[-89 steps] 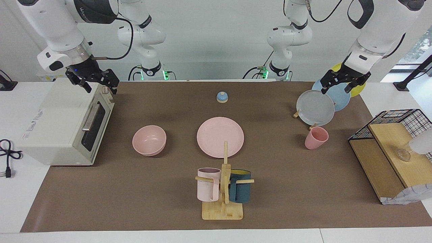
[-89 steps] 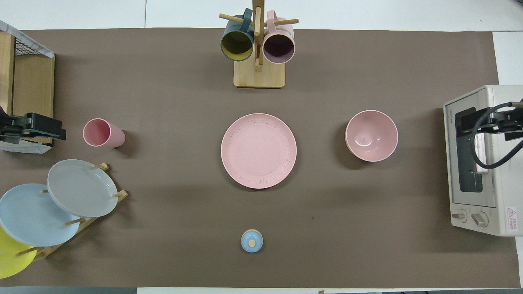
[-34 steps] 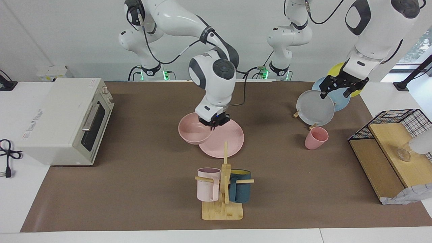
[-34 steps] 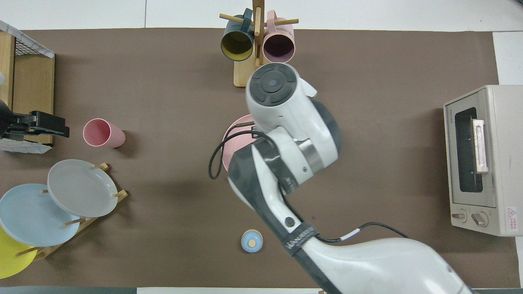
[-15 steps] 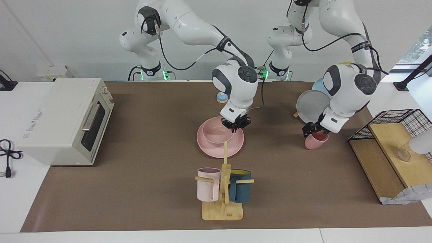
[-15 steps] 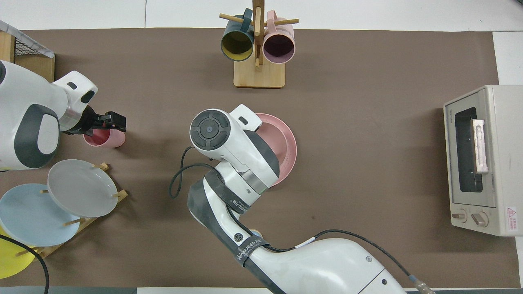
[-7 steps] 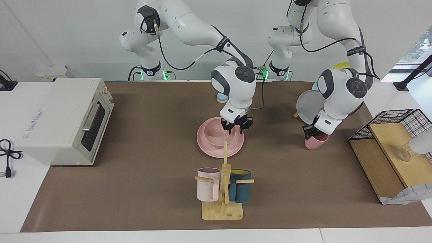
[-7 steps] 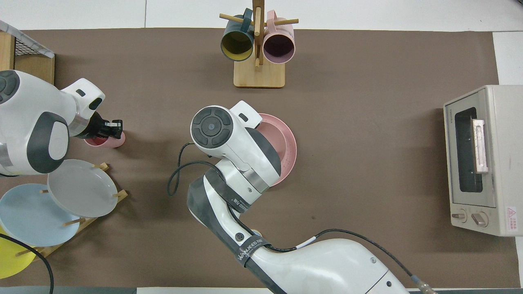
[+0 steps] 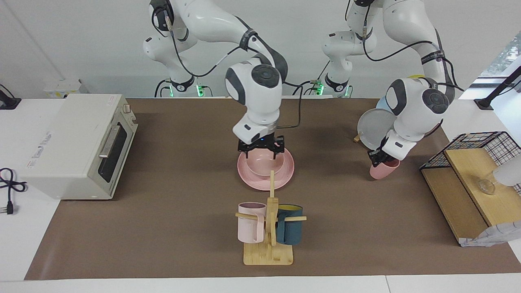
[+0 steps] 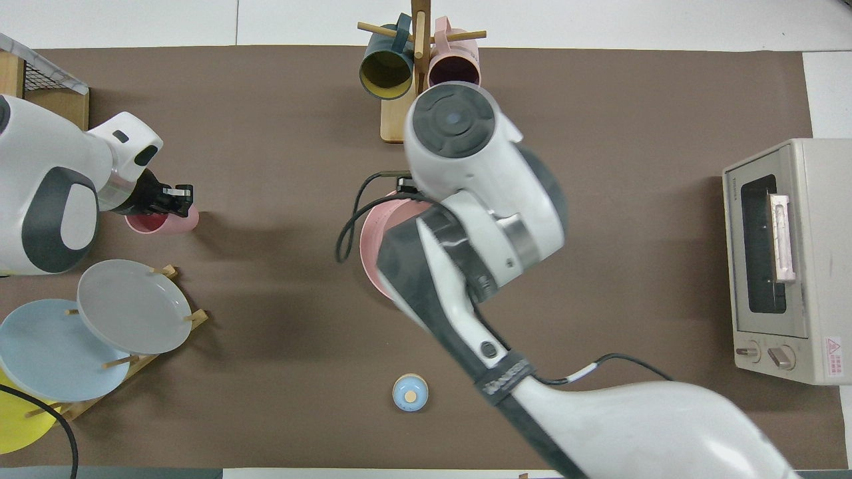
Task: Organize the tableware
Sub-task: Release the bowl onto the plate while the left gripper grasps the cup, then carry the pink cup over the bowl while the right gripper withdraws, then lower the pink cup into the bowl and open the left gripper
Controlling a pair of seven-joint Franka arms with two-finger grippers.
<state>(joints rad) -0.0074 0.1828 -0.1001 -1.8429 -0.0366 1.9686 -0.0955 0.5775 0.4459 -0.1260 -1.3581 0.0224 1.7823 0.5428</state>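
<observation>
Two arms working: matte pink bowl sits nested on wide pink plate.
Right gripper released above bowl; left gripper clenched on pink tapered cup. Next, likely: carry cup to bowl.

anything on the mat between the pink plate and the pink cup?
No: bare brown mat between the pink plate and the pink cup, clearest in the facing view.

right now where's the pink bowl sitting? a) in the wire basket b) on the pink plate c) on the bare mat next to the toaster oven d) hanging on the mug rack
b: in the facing view the pink bowl sits inside the rim of the pink plate, with the right gripper open just above it.
</observation>
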